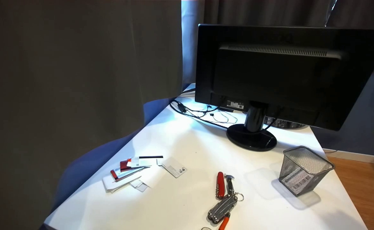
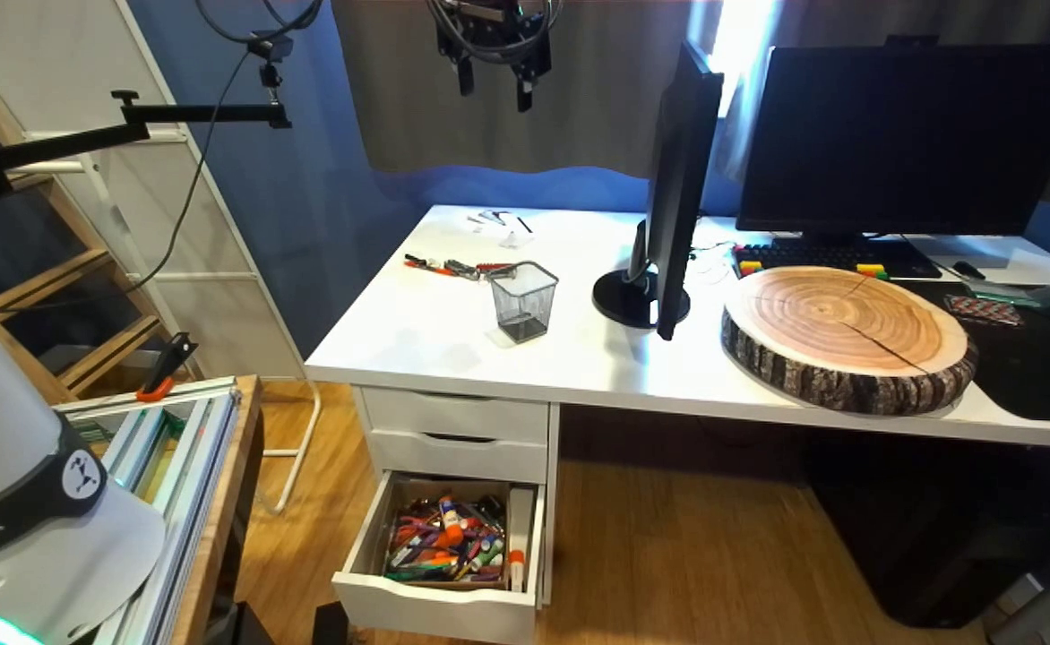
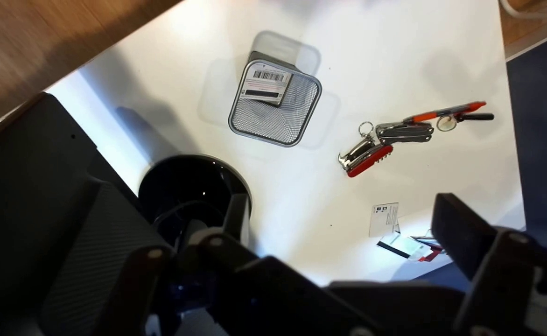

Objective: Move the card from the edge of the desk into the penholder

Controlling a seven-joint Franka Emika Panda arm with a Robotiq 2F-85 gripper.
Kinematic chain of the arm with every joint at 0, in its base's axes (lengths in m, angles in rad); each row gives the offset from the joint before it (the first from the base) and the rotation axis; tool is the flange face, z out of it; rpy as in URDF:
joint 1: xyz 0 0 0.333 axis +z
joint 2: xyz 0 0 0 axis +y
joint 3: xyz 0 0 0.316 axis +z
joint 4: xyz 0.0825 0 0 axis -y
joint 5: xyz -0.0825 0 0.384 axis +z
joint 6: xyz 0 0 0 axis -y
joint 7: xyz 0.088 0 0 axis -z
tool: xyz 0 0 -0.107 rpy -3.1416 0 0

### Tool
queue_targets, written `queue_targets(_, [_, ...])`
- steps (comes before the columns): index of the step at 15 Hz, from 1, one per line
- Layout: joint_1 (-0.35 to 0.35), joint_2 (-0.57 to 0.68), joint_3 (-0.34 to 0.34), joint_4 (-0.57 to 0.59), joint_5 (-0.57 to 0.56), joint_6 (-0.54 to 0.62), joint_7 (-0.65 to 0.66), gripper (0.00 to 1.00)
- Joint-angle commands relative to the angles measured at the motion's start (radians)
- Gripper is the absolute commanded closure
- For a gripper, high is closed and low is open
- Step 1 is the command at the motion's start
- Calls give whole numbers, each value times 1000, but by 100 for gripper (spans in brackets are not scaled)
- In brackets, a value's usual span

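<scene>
Resting inside: barcoded card (image 3: 266, 85) is lying within wire-mesh penholder (image 1: 313, 182), print showing up to the wrist view + thru the mesh in an exterior view; flat on the bottom or leaning on a wall, can't tell. Job's prob. looking done.
Wire-mesh penholder: is standing upright on white desk (image 2: 400, 331), mouth up, prob. so a flat thing can drop straight in.
Robotiq gripper (image 2: 495, 97): is hanging high over the desk, well apart from the penholder, prob. for clearance w/ rim + black monitor (image 1: 270, 73).
Gripper fingers (image 3: 460, 233): are spreading wide, released, gripping nothing, prob. b/c nothing's needing a carry.
Multi-tool (image 3: 404, 132) + red pocket knife (image 3: 370, 161): are lying near the penholder, not touching it, prob. grouped as tools.
Loose white cards (image 1: 139, 162): are overlapping in an untidy pile, well apart from the penholder, prob. parked there b/c they aren't part of the job.
</scene>
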Motion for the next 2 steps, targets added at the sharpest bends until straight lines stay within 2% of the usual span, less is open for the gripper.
queue_targets(1, [15,2,-14,3,-3,-3,4,0])
queue_targets(2, [15,2,-14,3,-3,-3,4,0])
